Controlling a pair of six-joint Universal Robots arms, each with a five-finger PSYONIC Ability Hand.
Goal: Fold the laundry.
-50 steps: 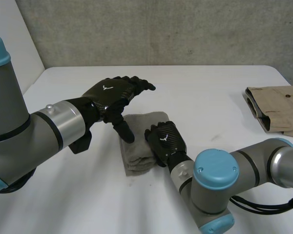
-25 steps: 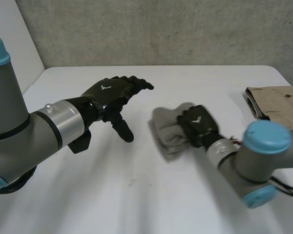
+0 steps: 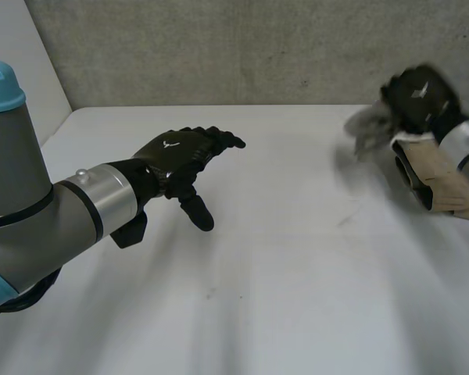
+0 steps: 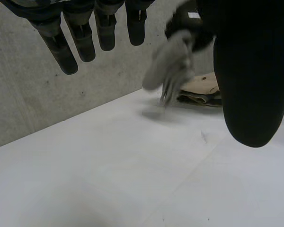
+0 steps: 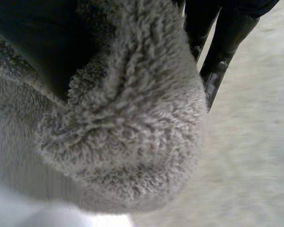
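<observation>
Two hands are at work, and only one has a load. Nearest, the left hand [image 3: 178, 156] hovers above the table [image 3: 281, 258] on its own side, its fingers [image 4: 61, 49] straight and apart, the thumb hanging down, nothing in it. The middle of the table lies bare beyond it.

Farther off, at the right end, the right hand [image 3: 418, 92] is up in the air with the towel [image 3: 369, 125] clamped in it. Its wrist view shows the grey pile bunched thick between the thumb on one side and the fingers [image 5: 222, 42] on the other. From the left wrist view the towel hangs down loose below that grip, clear of the table. Just beneath and beside it lies a folded tan garment [image 3: 445, 176], close to the table's right edge. Behind everything stands the grey wall [image 3: 258, 47].

I judge the towel is being carried over to join the tan garment, so the folding itself looks done and the setting-down is what remains. The risks lie there. The grip takes the bundle by one part only, so the hanging layers could fall open in the air and undo the fold. A release too far out could send it over the edge. A low approach could drag the dangling end across the tan garment and push it askew or off the table.
</observation>
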